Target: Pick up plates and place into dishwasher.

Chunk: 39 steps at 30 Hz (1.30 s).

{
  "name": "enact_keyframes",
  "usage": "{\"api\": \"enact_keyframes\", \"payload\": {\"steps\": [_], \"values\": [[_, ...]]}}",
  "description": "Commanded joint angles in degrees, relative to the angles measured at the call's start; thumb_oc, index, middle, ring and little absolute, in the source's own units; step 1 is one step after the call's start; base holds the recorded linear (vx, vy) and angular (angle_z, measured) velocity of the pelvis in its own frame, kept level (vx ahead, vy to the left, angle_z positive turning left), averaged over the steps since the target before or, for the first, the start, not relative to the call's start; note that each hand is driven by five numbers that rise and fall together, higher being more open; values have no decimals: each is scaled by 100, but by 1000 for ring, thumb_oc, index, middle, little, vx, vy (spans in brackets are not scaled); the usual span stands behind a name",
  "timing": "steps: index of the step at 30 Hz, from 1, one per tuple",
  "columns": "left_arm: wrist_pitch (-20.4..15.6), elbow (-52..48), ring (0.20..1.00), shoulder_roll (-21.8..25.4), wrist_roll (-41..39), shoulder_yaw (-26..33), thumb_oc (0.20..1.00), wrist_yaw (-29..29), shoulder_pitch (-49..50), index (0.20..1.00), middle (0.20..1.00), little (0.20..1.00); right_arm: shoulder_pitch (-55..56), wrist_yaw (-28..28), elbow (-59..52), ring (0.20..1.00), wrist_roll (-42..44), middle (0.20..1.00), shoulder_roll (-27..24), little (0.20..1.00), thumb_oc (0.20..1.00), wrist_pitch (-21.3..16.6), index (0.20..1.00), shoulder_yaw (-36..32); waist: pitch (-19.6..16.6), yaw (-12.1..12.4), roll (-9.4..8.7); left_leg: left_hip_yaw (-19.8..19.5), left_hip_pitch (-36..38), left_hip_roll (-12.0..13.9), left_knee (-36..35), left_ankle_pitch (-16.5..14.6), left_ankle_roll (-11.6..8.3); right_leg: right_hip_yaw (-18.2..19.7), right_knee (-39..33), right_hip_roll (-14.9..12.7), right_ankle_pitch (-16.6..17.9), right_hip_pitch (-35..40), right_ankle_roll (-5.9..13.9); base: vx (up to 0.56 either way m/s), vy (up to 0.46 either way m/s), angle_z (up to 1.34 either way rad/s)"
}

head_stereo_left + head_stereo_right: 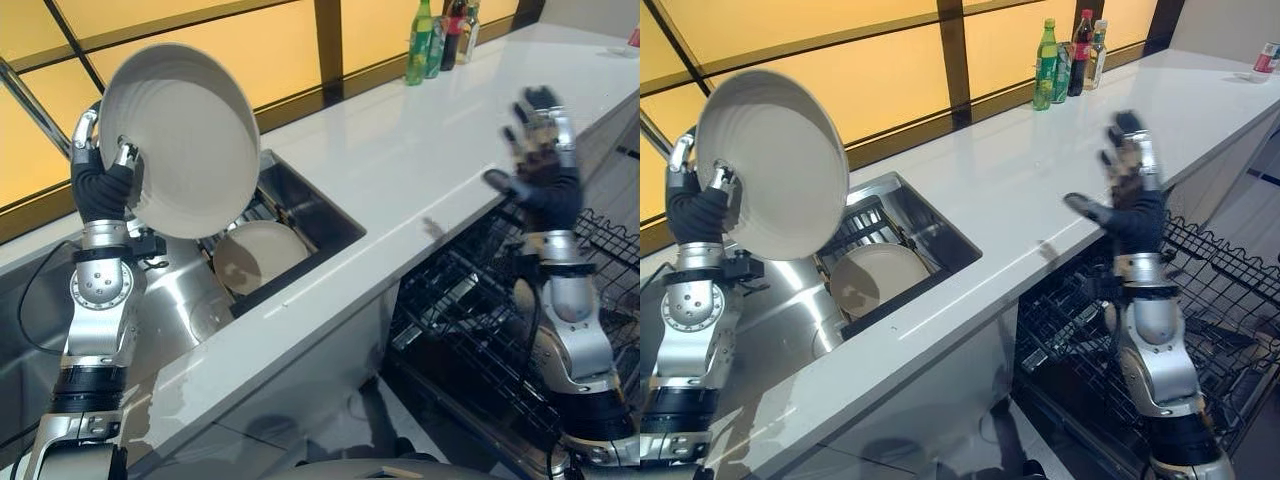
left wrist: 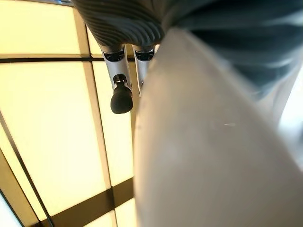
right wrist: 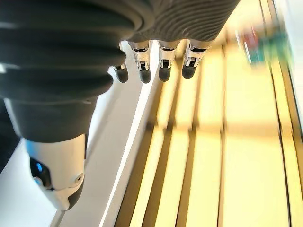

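White countertop (image 1: 420, 150) running diagonally, steel sink (image 1: 300, 215) set into it, amber panelled wall behind.

Left hand (image 1: 100, 180): raised above the sink, fingers and thumb curled over the rim of a white plate (image 1: 180, 140); plate held high and tilted, hollow face turned toward the robot. Same plate edge-on in the left wrist view (image 2: 208, 156), fingers (image 2: 121, 92) hooked behind the rim.

Below and to the right of the left hand: second plate (image 1: 258, 255), cream, lying inside the sink beside a dark rack section.

Right hand (image 1: 545, 150): lifted above the counter's front edge, palm turned inward, fingers straight and spread, thumb out to the side, holding nothing. Fingers (image 3: 163, 64) extended in a row in the right wrist view.

Beneath the right hand: open dishwasher, black wire rack (image 1: 470, 310) pulled out below the counter edge, contents hard to make out.

Far beyond the right hand, at the counter's back edge: group of bottles (image 1: 440, 40), green ones nearest, a dark one with a red label behind. Small red-and-white item (image 1: 1267, 57) near the counter's far end, kind not discernible.
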Motion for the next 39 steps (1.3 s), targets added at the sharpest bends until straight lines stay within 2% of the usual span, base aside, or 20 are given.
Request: {"api": "enact_keyframes", "payload": {"steps": [1,5,9,15,22,27,33,39], "values": [[-346,-179,200,213,381,-329,200,88,-605,200,200,200,-476,389,-545,1000,658,1000,271,1000,1000,323,1000,277,-368,174,-221,-172,-107,-166,94,-76,186,-380,224,113,-45,-54,-176,-21,-63,8],[-393,-189,200,182,805,-775,200,439,-928,200,200,200,-750,181,-476,1000,958,1000,571,1000,1000,636,1000,779,-398,236,-254,-236,-118,-165,76,-42,185,-458,196,119,-30,-14,-185,-20,-41,19],[-406,-326,200,13,1166,-1179,200,694,-1105,200,200,200,-917,-65,-430,1000,1176,1000,875,1000,1000,698,1000,1208,-427,310,-288,-308,-126,-171,53,-26,199,-525,168,131,-29,21,-190,-21,-36,10],[-319,-587,200,-206,1610,-1734,200,705,-1280,200,200,200,-1238,-551,-331,1000,1587,1000,1192,1000,1000,829,1000,1691,-471,434,-342,-389,-151,-177,6,9,206,-615,117,129,-20,68,-183,-16,-33,8],[-224,-643,200,-169,1765,-1987,200,675,-1443,200,200,200,-1488,-928,-193,1000,1840,1000,1280,1000,1000,935,1000,1981,-529,510,-370,-429,-143,-182,5,16,207,-658,94,145,-14,121,-192,9,-11,6],[-187,-733,200,-151,1779,-1983,200,638,-1418,200,200,200,-1517,-795,-170,1000,2075,1000,1299,1000,1000,1238,1000,2094,-541,538,-375,-463,-150,-202,5,30,218,-668,113,143,-12,117,-184,3,-1,1],[-224,-737,200,-111,1857,-1960,200,616,-1407,200,200,200,-1655,-672,-60,1000,1903,1000,1172,1000,1000,1645,1000,2284,-583,556,-411,-462,-140,-223,5,35,232,-663,124,149,-16,124,-190,28,-1,3],[-193,-814,200,-62,2002,-1850,200,699,-1311,200,200,200,-1621,-467,144,1000,500,1000,841,1000,1000,2275,1000,2337,-594,542,-432,-488,-137,-233,9,31,240,-608,145,177,-30,115,-201,17,1,0]]}}
